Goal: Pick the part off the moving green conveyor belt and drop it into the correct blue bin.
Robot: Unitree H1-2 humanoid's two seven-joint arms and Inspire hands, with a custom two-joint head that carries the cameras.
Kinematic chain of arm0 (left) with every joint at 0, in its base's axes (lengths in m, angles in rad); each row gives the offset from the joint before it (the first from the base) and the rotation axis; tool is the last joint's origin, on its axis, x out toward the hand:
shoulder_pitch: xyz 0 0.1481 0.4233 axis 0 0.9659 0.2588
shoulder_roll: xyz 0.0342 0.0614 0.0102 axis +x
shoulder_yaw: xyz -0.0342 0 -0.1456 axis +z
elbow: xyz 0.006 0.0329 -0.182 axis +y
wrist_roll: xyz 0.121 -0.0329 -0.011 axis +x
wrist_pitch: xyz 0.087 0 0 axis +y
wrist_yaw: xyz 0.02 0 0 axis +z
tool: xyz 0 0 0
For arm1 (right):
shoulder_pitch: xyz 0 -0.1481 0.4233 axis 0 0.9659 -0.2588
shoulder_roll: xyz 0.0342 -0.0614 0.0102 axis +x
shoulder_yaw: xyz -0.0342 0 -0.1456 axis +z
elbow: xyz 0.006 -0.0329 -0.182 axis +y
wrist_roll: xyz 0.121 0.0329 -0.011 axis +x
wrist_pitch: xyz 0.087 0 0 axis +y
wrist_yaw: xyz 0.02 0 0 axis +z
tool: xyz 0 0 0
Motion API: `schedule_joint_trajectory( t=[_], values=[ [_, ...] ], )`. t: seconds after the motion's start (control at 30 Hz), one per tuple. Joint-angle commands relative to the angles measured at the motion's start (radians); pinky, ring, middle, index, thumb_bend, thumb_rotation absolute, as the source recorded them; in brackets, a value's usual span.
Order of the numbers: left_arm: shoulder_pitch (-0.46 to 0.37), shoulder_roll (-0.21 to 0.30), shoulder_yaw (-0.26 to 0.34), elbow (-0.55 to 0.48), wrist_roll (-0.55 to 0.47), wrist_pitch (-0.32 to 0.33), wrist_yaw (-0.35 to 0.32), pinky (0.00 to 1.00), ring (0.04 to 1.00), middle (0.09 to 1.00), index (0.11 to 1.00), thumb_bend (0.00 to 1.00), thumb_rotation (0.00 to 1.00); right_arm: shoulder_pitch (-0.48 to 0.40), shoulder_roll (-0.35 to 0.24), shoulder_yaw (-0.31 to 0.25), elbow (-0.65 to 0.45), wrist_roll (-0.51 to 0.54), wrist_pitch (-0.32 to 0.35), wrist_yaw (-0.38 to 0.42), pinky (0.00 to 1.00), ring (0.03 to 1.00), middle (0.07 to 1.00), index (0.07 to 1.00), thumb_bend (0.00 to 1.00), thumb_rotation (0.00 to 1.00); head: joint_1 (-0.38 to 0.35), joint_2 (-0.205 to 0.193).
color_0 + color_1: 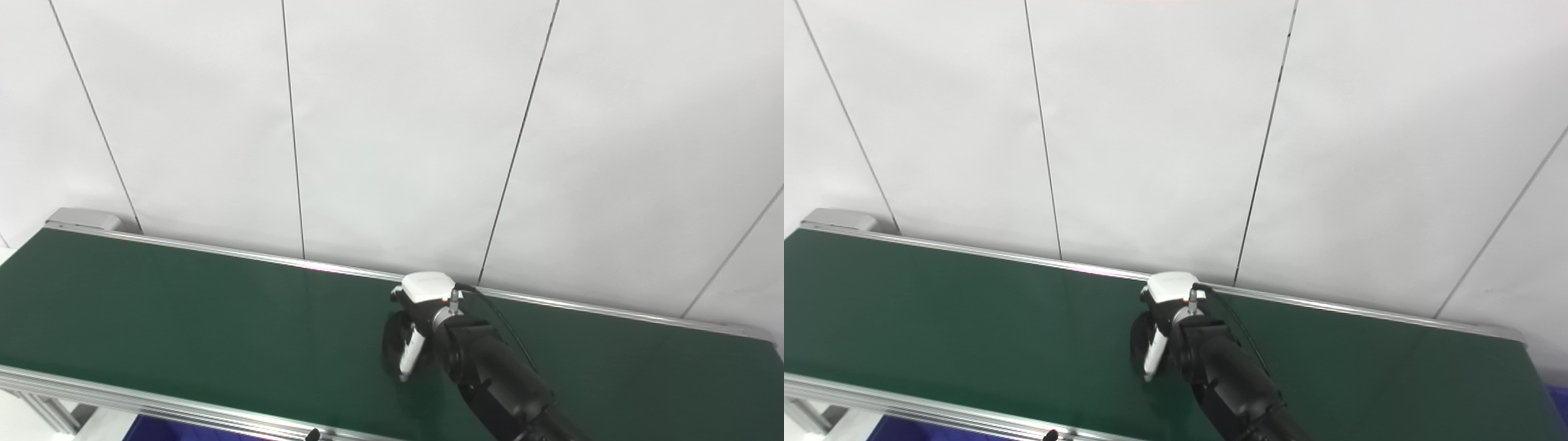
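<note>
The green conveyor belt (184, 318) runs across the picture, left to right. My right hand (411, 327) reaches in from the bottom right and hangs over the middle of the belt, near its far rail. Its white back faces up and a white finger points down onto the belt. A dark blurred shape sits under the fingers; I cannot tell whether it is a part or only the fingers. No separate part shows anywhere on the belt. My left hand is not in view.
The belt's silver rails run along its near edge (153, 401) and its far edge (257, 254), with a white panelled wall behind. A strip of blue bin (144, 429) shows below the near rail, and another blue corner (1557, 392) shows at the far right.
</note>
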Motion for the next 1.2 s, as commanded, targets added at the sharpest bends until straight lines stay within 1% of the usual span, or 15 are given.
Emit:
schedule_joint_trajectory(
  t=[0.0,0.03,0.07,0.13,0.17,0.27,0.3,0.37,0.5,0.6,0.7,0.8,0.9,1.03,1.17],
  values=[
    [0.022,-0.109,-0.098,-0.033,0.0,-0.008,0.0,1.0,0.998,1.0,1.0,0.68,0.99,-0.046,0.004,0.032,0.025,-0.023,0.01,0.038,0.28,0.396,0.554,0.785,0.93,0.07,-0.001,0.001],
    [0.023,-0.109,-0.098,-0.036,-0.001,-0.006,-0.001,1.0,0.995,1.0,1.0,0.68,0.98,-0.054,0.003,0.052,0.042,-0.038,0.009,0.05,0.25,0.359,0.517,0.746,0.75,0.04,-0.003,0.003],
    [0.024,-0.108,-0.098,-0.038,-0.002,-0.004,-0.002,1.0,0.995,1.0,1.0,0.69,0.98,-0.062,0.002,0.071,0.056,-0.052,0.012,0.064,0.24,0.343,0.494,0.697,0.64,0.01,-0.004,0.004],
    [0.024,-0.105,-0.097,-0.039,-0.002,-0.005,-0.003,1.0,0.996,1.0,1.0,0.69,0.98,-0.074,0.004,0.095,0.072,-0.069,0.027,0.093,0.24,0.37,0.494,0.652,0.57,0.0,-0.009,0.008],
    [0.024,-0.104,-0.097,-0.038,-0.002,-0.006,-0.003,1.0,0.996,1.0,1.0,0.69,0.98,-0.078,0.005,0.101,0.075,-0.076,0.034,0.103,0.25,0.391,0.516,0.647,0.55,0.0,-0.009,0.008],
    [0.025,-0.102,-0.094,-0.042,-0.01,0.002,-0.005,1.0,0.995,1.0,1.0,0.7,0.97,-0.085,0.008,0.101,0.07,-0.097,0.052,0.147,0.22,0.398,0.524,0.645,0.53,0.0,-0.014,0.011],
    [0.025,-0.102,-0.093,-0.044,-0.017,0.003,-0.007,1.0,0.996,1.0,1.0,0.7,0.97,-0.088,0.01,0.098,0.071,-0.101,0.054,0.161,0.2,0.398,0.518,0.655,0.53,0.0,-0.015,0.012],
    [0.026,-0.102,-0.093,-0.045,-0.026,0.004,-0.011,1.0,1.0,1.0,1.0,0.7,0.97,-0.089,0.012,0.09,0.07,-0.105,0.055,0.175,0.18,0.399,0.516,0.662,0.53,0.0,-0.015,0.013],
    [0.027,-0.103,-0.095,-0.049,-0.01,0.007,-0.004,1.0,0.998,1.0,1.0,0.71,0.97,-0.081,0.007,0.081,0.04,-0.109,0.053,0.179,0.21,0.403,0.525,0.672,0.53,0.0,-0.016,0.018],
    [0.027,-0.102,-0.096,-0.049,-0.005,0.003,-0.003,1.0,0.986,1.0,1.0,0.69,0.99,-0.072,0.007,0.073,0.032,-0.1,0.05,0.167,0.27,0.41,0.531,0.657,0.53,0.0,-0.016,0.019],
    [0.029,-0.102,-0.096,-0.055,-0.002,0.008,-0.001,1.0,0.987,1.0,1.0,0.69,0.99,-0.061,0.009,0.054,0.02,-0.09,0.052,0.17,0.26,0.411,0.526,0.66,0.53,0.0,-0.018,0.021],
    [0.03,-0.099,-0.097,-0.06,0.0,0.015,-0.003,1.0,0.998,1.0,1.0,0.69,1.0,-0.051,0.006,0.044,0.003,-0.084,0.053,0.176,0.28,0.414,0.524,0.684,0.53,0.0,-0.019,0.023],
    [0.031,-0.099,-0.095,-0.064,-0.006,0.022,-0.004,1.0,0.998,1.0,1.0,0.7,0.99,-0.043,0.001,0.031,-0.019,-0.072,0.045,0.177,0.28,0.412,0.526,0.683,0.53,0.0,-0.02,0.024],
    [0.031,-0.097,-0.093,-0.075,0.002,0.032,0.0,1.0,0.998,0.998,1.0,0.7,1.0,-0.029,-0.019,0.009,-0.117,-0.068,0.051,0.205,0.28,0.407,0.53,0.675,0.53,0.0,-0.027,0.03],
    [0.025,-0.088,-0.083,-0.085,-0.002,0.04,-0.003,1.0,0.986,0.994,1.0,0.67,1.0,-0.035,-0.042,0.008,-0.236,-0.113,0.055,0.277,0.3,0.415,0.531,0.648,0.53,0.0,-0.053,0.042]
  ],
)
